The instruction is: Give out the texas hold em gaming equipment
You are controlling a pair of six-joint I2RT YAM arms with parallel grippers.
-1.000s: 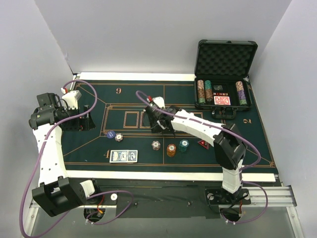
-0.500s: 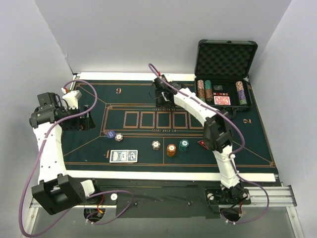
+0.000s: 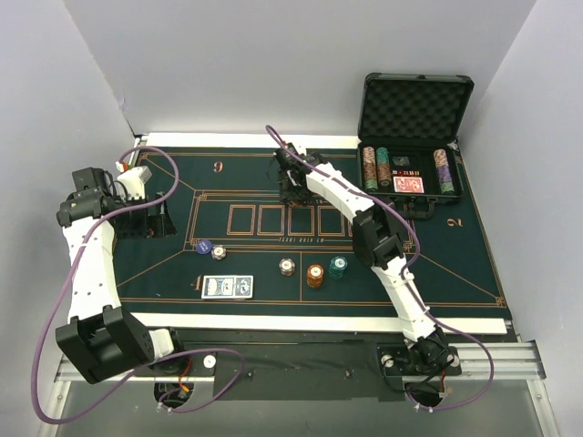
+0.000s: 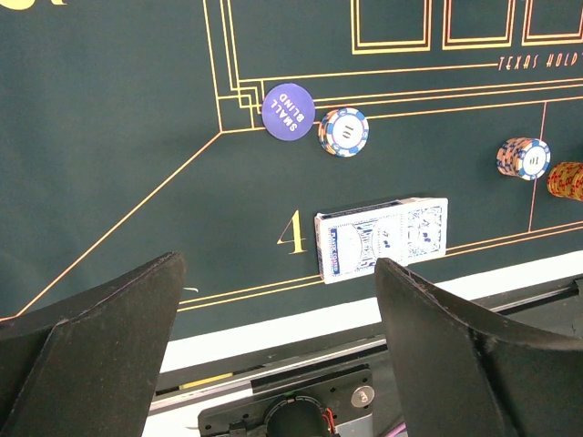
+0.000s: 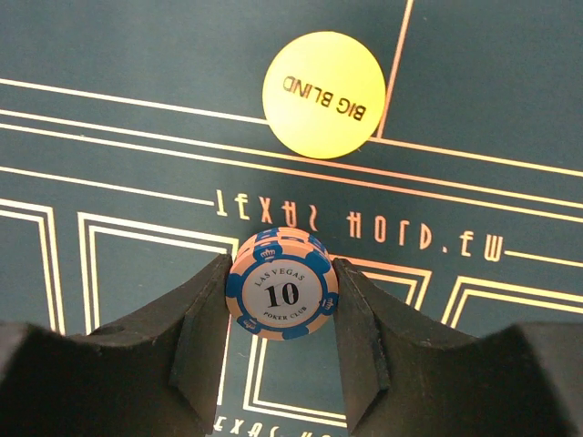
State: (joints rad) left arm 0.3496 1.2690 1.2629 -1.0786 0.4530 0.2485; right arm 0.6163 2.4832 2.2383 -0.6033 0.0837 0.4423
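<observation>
The green felt worktop [image 3: 455,264] runs past the frame in both wrist views. The open black case [image 3: 416,100] stands well off to the right of the right claw [image 3: 293,187], and its chip rows are too small to count. Two arms reach over the felt, and the right forearm hides part of it. The left claw [image 4: 278,282] hangs with its fingers wide apart and nothing between them, both fingers cut off by the lower edge of its view. Two blue-backed decks of cards [image 4: 383,238] lie side by side just ahead of it, edges meeting. There are two round buttons: a purple one [image 4: 289,107] further ahead of the left claw and a yellow one [image 5: 323,94] just ahead of the right claw. Four chip piles rest on the felt: a pale pile [image 4: 343,132] just beside the purple button, a second pale pile [image 4: 523,158], an orange pile [image 4: 569,179] cut by the frame edge, and a teal pile [image 3: 339,267]. Their heights are hard to make out. The right claw is clamped on a short stack of pale chips [image 5: 282,296] with blue edge marks, face toward the camera; whether it touches the felt cannot be told. A second ago this claw was over the middle of the felt; it now sits toward the far side, while the left claw has not moved.
</observation>
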